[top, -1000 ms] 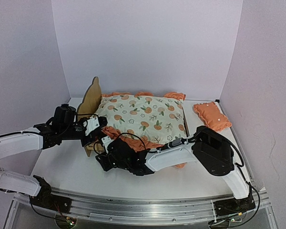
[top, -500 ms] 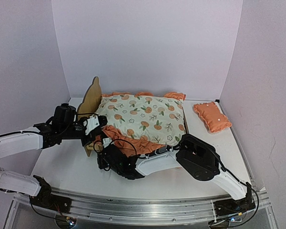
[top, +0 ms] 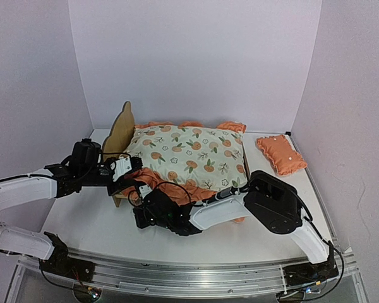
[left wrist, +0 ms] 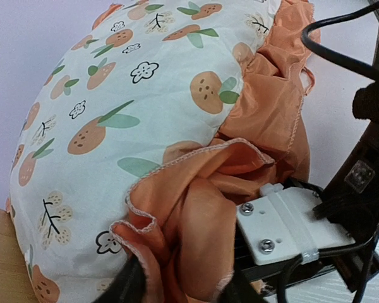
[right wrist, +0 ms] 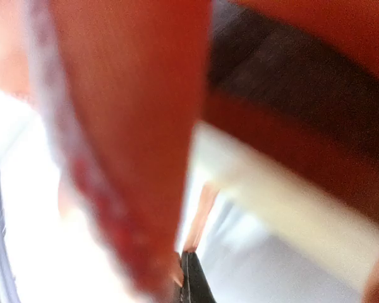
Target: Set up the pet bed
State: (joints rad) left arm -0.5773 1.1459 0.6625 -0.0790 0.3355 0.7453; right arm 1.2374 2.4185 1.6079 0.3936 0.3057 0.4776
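**Q:** What changes at the light plywood pet bed with the scalloped headboard [top: 121, 129]?

**A:** The right gripper [right wrist: 183, 281] closes. Half a second ago its jaws stand apart; now they are fully together. The blurred wrist view shows orange cloth running down to the tips, so the grip is judged to be on the ruffle of the cream quilted mattress pad with orange-fruit print [top: 189, 151]. The left gripper [left wrist: 180, 291], pinched tight until now, begins to part. Ruffle is bunched between its fingers; whether they still pinch it cannot be told.

**Q:** Where is the bed?

**A:** On the white table [top: 82, 221], unmoved and mostly hidden under the mattress pad. Both grippers sit just in front of the headboard, at the pad's near corner.

**Q:** Meaning for the task?

**A:** Probably a hand-over of that corner, left to right. The corner appears to hang outside the frame, not tucked. The small orange pillow [top: 281, 153] lies well apart from the headboard, beyond the pad's opposite end.
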